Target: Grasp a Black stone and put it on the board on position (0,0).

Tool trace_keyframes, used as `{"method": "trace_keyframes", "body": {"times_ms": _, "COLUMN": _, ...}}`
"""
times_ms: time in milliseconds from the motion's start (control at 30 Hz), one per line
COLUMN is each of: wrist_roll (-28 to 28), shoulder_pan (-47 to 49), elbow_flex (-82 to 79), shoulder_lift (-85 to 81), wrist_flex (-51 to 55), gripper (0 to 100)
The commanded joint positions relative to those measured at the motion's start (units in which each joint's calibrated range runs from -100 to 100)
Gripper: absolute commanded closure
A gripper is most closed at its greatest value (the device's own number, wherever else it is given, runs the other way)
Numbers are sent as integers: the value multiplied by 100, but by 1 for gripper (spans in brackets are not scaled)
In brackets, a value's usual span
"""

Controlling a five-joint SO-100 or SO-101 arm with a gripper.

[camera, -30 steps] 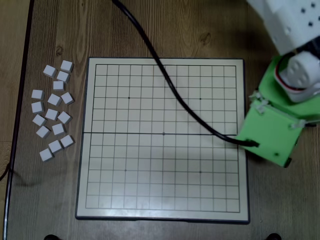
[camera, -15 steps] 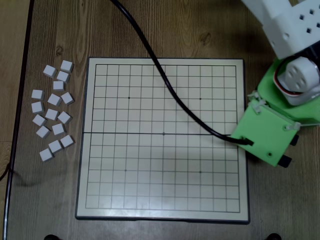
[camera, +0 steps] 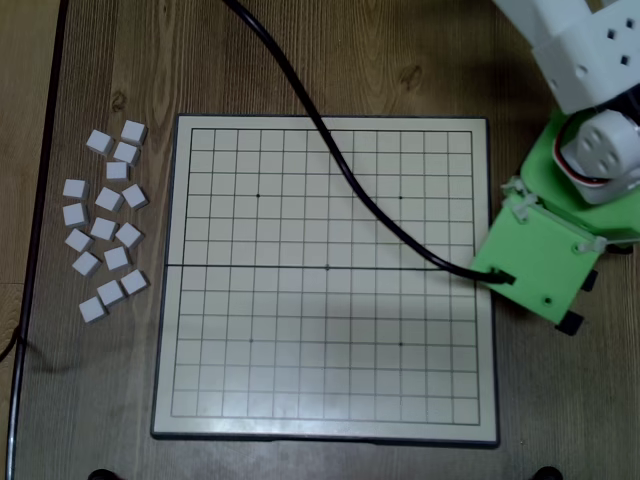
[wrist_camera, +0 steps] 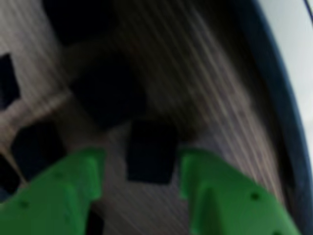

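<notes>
Black stone (wrist_camera: 149, 152) – between open end effector (wrist_camera: 142, 171) fingers | wood-grain table (camera: 330, 70)

Black stone (wrist_camera: 150, 152): small dark square block, blurred in the wrist view, lying flat on the wooden tabletop just off the rim of the board (camera: 170, 300): large cream square, thin dark grid, dark middle seam, no stones on it.
</notes>
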State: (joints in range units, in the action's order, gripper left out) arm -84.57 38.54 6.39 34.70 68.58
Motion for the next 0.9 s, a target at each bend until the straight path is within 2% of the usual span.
{"method": "trace_keyframes", "body": {"times_ms": 0, "wrist_roll": 10, "shoulder_pan": -17, "elbow_flex": -21, "shoulder_lift": -414, "wrist_flex": -132, "gripper": 88}}
{"method": "trace_keyframes", "body": {"times_ms": 233, "wrist_roll": 24, "shoulder_pan": -36, "elbow_flex": -195, "shoulder_lift": -397, "wrist_flex": -323, "gripper": 88}}
{"method": "trace_keyframes", "body": {"times_ms": 400, "wrist_roll": 24, "shoulder_pan": -27, "elbow_flex": -330, "shoulder_lift": -448, "wrist_flex": -397, "gripper": 94}}
{"method": "trace_keyframes", "body": {"times_ms": 633, "wrist_roll": 132, "shoulder_pan": 156, "elbow_flex": -311, "shoulder_lift": -677, "wrist_flex": -331, "gripper": 94}}
{"method": "trace_keyframes", "body": {"times_ms": 733, "wrist_roll": 400, "shoulder_pan": 283, "elbow_flex": -50, "shoulder_lift": -1041, "wrist_flex": -58, "gripper": 94}}
{"method": "trace_keyframes", "body": {"times_ms": 867, "wrist_roll": 1079, "shoulder_pan": 329, "elbow_flex": 926, "shoulder_lift": -1414, "wrist_flex": 810, "gripper": 94}}
